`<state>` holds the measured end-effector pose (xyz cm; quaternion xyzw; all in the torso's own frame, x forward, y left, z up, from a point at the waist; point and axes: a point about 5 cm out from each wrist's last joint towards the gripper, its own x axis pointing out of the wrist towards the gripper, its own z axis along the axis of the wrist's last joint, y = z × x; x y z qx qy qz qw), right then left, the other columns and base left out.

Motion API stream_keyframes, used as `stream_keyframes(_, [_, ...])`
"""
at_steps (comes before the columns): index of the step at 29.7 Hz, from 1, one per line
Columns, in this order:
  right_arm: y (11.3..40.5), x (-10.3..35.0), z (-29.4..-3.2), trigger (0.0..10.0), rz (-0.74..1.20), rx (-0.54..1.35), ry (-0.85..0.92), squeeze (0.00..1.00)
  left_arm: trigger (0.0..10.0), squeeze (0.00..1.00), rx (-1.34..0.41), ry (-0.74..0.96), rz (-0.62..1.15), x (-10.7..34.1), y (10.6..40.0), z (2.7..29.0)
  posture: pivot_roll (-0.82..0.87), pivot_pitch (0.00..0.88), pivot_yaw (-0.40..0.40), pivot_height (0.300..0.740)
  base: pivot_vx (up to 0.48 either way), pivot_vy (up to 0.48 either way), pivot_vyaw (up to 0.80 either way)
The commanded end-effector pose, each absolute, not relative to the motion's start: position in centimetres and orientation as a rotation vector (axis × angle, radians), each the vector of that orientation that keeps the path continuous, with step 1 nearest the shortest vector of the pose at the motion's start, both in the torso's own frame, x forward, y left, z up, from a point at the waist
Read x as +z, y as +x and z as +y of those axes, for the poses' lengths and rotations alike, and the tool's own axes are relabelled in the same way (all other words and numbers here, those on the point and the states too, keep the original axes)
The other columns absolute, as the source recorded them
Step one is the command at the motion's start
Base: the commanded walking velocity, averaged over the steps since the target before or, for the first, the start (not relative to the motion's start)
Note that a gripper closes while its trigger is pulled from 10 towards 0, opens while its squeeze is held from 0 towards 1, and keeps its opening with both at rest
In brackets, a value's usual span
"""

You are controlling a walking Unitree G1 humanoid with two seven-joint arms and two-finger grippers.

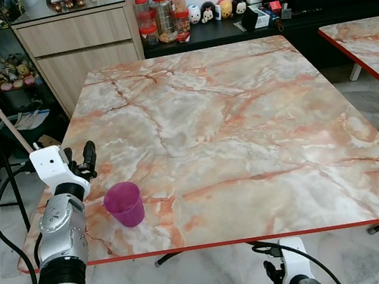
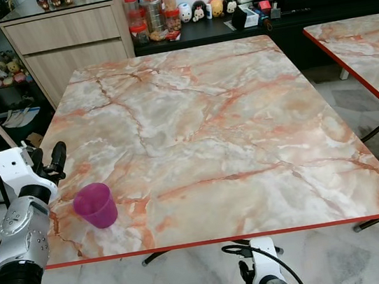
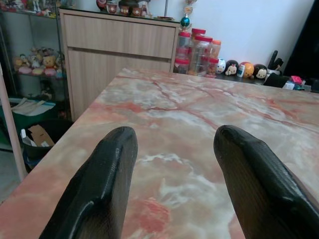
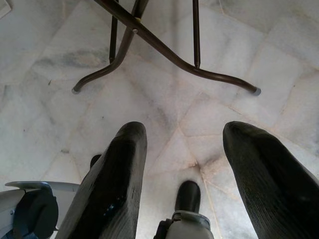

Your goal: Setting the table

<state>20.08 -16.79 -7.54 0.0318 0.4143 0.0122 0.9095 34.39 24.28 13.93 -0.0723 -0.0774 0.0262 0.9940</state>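
A purple plastic cup [image 1: 125, 203] stands upright near the front left corner of the marble-patterned table [image 1: 244, 127]. My left gripper [image 1: 87, 159] hovers over the table's left edge, just left of and beyond the cup, apart from it. Its two black fingers [image 3: 99, 184] are open with nothing between them. My right arm hangs below the table's front edge. The right gripper [image 4: 182, 164] points down at the floor, open and empty.
A wooden cabinet [image 1: 80, 41] and a low dark shelf with jars [image 1: 164, 15] and figurines stand behind the table. A second marble table [image 1: 374, 45] sits to the right. A white mop handle [image 1: 1, 115] leans at the left. Table legs [image 4: 164, 50] cross the tiled floor.
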Motion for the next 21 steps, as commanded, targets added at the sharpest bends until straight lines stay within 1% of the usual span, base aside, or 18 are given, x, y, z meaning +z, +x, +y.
stream_keyframes(1, [20.17, -7.49, -16.61, 10.0, 0.846, 0.021, 0.078, 0.00, 10.0, 0.00, 0.056, -0.131, -0.169, 14.27, 34.34, 24.64, 0.01, 0.000, 0.063, 0.740, 0.000, 0.000, 0.00])
stream_keyframes(21, [20.11, -7.52, -16.71, 10.0, 0.848, 0.021, 0.074, 0.00, 10.0, 0.00, 0.047, -0.136, -0.171, 14.20, 34.28, 24.48, 0.01, 0.000, 0.060, 0.740, 0.000, 0.000, 0.00])
